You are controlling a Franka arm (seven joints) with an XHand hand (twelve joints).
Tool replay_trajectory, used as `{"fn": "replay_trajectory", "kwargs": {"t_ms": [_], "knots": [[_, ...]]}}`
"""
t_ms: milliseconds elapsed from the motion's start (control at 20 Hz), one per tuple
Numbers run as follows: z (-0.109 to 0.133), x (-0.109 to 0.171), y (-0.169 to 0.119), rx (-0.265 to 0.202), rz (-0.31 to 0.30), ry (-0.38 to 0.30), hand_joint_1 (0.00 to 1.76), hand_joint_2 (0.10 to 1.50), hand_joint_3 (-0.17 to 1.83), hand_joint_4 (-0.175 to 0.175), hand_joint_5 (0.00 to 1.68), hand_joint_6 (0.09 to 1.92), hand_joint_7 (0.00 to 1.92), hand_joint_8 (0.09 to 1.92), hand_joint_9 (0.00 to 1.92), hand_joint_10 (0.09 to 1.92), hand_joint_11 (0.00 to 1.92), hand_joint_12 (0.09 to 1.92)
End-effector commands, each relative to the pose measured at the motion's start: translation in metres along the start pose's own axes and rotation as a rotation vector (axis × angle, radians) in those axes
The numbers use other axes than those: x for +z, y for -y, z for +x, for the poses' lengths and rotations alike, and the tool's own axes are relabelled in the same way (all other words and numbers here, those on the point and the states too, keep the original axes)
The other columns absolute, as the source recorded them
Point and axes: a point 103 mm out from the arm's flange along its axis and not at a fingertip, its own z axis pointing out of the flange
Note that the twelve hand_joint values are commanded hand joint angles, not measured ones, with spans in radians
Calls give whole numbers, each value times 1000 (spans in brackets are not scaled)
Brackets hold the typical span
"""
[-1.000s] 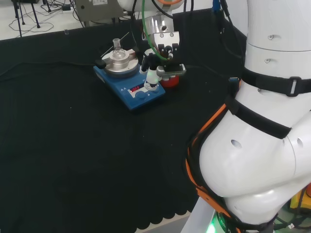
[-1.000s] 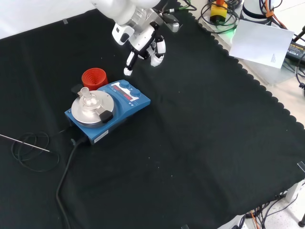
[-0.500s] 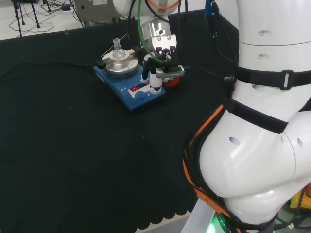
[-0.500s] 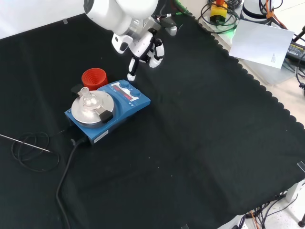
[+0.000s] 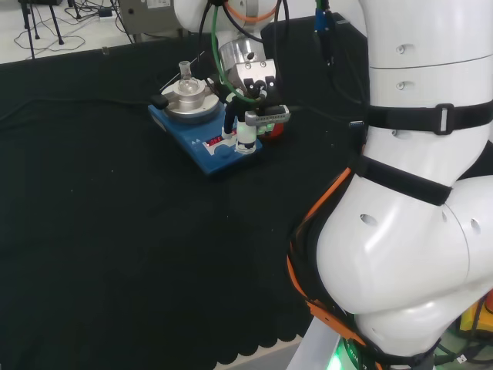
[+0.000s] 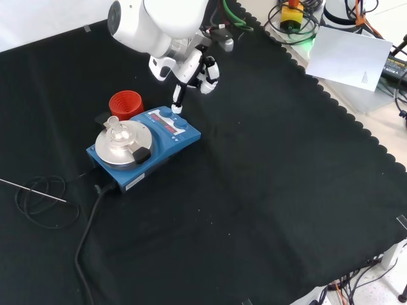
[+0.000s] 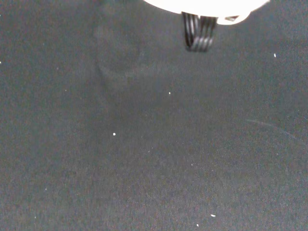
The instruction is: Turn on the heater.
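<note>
The heater (image 5: 202, 148) is a blue box with a round silver plate and a small clear flask (image 5: 185, 72) standing on it. In the front view the heater (image 6: 159, 143) has two blue knobs and a red display along its right edge. The hand (image 6: 191, 63) hovers over that edge with one straight finger (image 6: 176, 103) pointing down, its tip at or just above the upper knob (image 6: 166, 112); its other fingers are curled. In the head view the hand (image 5: 250, 73) stands over the heater's front right corner. Whether the finger touches the knob I cannot tell.
A red ribbed ring (image 6: 125, 103) stands right behind the heater. The heater's black cable (image 6: 89, 222) trails toward the near edge, beside a thin wire loop (image 6: 38, 197). The arm's white links (image 5: 416, 193) rise at the head view's right. In the wrist view, black cloth (image 7: 154, 144).
The hand has come down and toward the heater; its pointing finger, earlier above the cloth beside the red ring, now ends at the heater's knob. The heater has not moved.
</note>
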Motion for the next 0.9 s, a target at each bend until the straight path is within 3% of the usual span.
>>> {"fn": "replay_trajectory", "kwargs": {"t_ms": [50, 900], "knots": [[4, 2, -2, -9, 23, 14, 1476, 705, 1006, -60, 273, 87, 1723, 1636, 1856, 1401, 1920, 1527], [7, 4, -14, 3, 96, 40, 1486, 689, 1043, -51, 256, 87, 1725, 1638, 1854, 1408, 1920, 1532]]}}
